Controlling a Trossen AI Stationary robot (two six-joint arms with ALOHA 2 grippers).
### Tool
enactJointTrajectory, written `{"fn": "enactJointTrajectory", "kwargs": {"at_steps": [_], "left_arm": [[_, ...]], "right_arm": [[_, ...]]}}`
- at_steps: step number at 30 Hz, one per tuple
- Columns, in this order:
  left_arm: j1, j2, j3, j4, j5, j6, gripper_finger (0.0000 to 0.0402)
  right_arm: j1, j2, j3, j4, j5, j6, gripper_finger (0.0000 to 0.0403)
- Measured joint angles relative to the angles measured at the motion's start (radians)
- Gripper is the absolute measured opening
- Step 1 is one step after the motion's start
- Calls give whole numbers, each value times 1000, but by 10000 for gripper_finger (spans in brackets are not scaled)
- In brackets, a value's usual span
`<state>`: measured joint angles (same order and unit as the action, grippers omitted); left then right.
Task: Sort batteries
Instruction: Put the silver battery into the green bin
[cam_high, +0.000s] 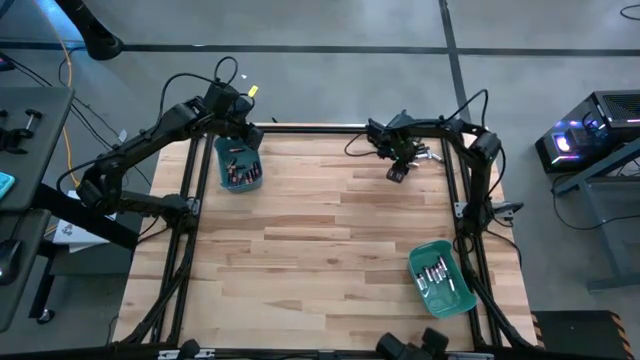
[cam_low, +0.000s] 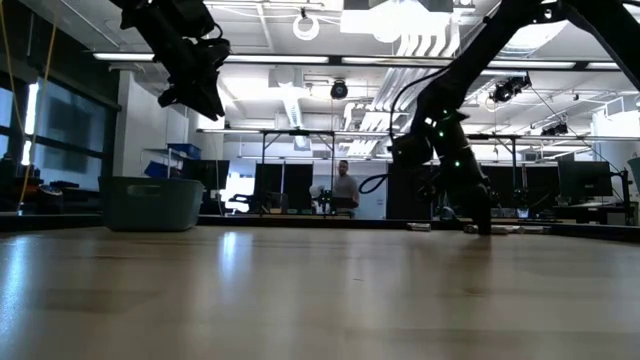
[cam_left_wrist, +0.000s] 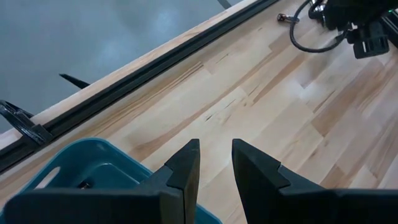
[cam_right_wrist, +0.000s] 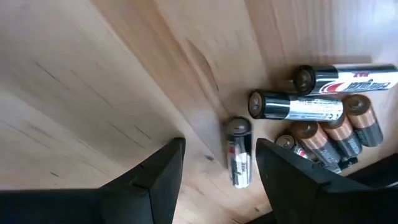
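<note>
I am lowering the right gripper, jaws apart, around one silvery battery on the tabletop; next I should close them, while the left gripper, jaws slightly apart and empty, is waiting over its bin.

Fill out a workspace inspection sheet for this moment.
Surface: wooden table, bare in the middle.
Job's things: loose batteries on the table at the far right; more in the far-left bin and the near-right bin.
Clutter: nothing seen.
End effectors: left end effector hangs above the far-left bin, narrow gap, nothing held; right end effector open, straddling one silvery battery.
Cables: black cables on the arms.
Surroundings: a person stands far behind the table.
</note>
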<state>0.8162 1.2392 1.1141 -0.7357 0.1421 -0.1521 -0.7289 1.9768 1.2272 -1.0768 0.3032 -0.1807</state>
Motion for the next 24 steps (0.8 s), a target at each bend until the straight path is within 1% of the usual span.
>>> {"fn": "enactJointTrajectory", "kwargs": {"at_steps": [2, 4, 7, 10, 11, 12, 13, 15, 17, 19, 21, 24], "left_arm": [[0, 0, 0, 0, 0, 10, 87], [0, 0, 0, 0, 0, 17, 87], [0, 0, 0, 0, 0, 19, 87], [0, 0, 0, 0, 0, 18, 87], [0, 0, 0, 0, 0, 16, 87], [0, 0, 0, 0, 2, 16, 87], [0, 0, 0, 0, 9, 18, 87], [0, 0, 0, 1, 40, 31, 87], [0, 1, 0, 13, 85, 44, 87], [0, 3, -1, 51, 134, 54, 87], [0, 6, -8, 118, 185, 58, 87], [0, 20, -46, 274, 286, 44, 87]], "right_arm": [[1, -1, -16, 13, -10, 3, 192], [7, -1, -23, 13, -16, 20, 172], [21, 1, -24, 10, -35, 47, 116], [36, 2, -24, 8, -73, 55, 43], [42, 1, -23, 4, -91, 67, 27], [48, -4, -19, -6, -120, 75, 19], [56, -9, -12, -12, -167, 90, 19], [75, -29, 5, -6, -307, 125, 26], [91, -68, 31, 49, -437, 160, 25], [105, -134, 60, 133, -557, 207, 16], [119, -192, 83, 270, -655, 262, 14], [150, -269, 103, 531, -725, 372, 14]]}}
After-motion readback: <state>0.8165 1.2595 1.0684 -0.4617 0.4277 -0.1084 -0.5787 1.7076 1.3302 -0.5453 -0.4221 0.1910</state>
